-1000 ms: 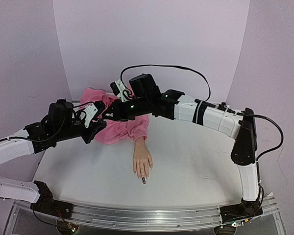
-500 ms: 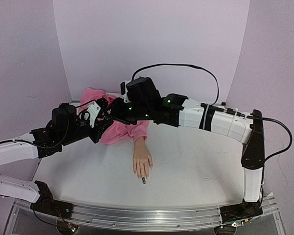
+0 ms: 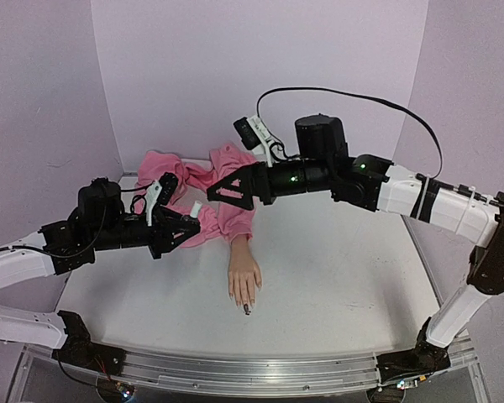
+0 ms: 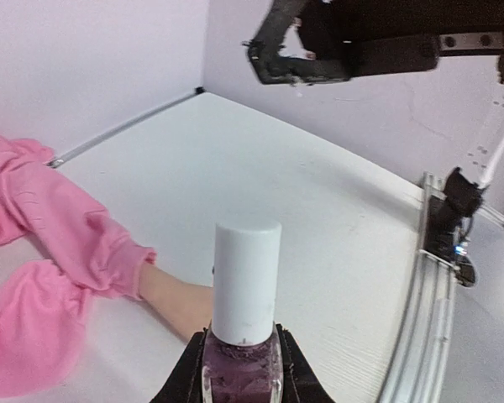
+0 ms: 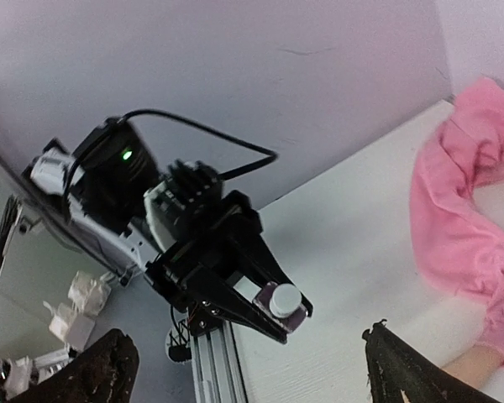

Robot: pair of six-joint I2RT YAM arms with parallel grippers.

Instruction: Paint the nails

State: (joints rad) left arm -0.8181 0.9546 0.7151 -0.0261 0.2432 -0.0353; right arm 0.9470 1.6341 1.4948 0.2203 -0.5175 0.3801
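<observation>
Backing off from the left gripper [image 4: 239, 371], the right gripper [image 3: 223, 186] has risen and swung toward the right side of the surface, and its two black fingers, pinched together a second ago, now stand spread wide with nothing between them. The left arm has dropped slightly lower and nearer the left edge. Its gripper is clamped tight on a small glass bottle of dark purple polish with a tall white cap [image 4: 246, 285]. The bottle is upright in the wrist view, cap seated on top.

A pale beige mannequin hand [image 3: 244, 279] lies flat near the middle of the flat white table surface [image 3: 336, 277], fingers pointing at the near edge. The nails [image 3: 245, 306] sit at those fingertips, well apart from both grippers. They are tiny in the top view; one spot at the tips looks dark, the rest I cannot tell from the skin.

A rumpled pink fabric sleeve [image 3: 227, 214] covers the wrist and bunches toward the far left corner, running under and behind both grippers. A black cable [image 3: 344, 91] arcs above the right arm.

A ribbed aluminium rail [image 3: 252, 369] runs along the near edge and carries the arm bases. Plain pale lilac walls [image 3: 260, 59] close in the far side and both sides.
</observation>
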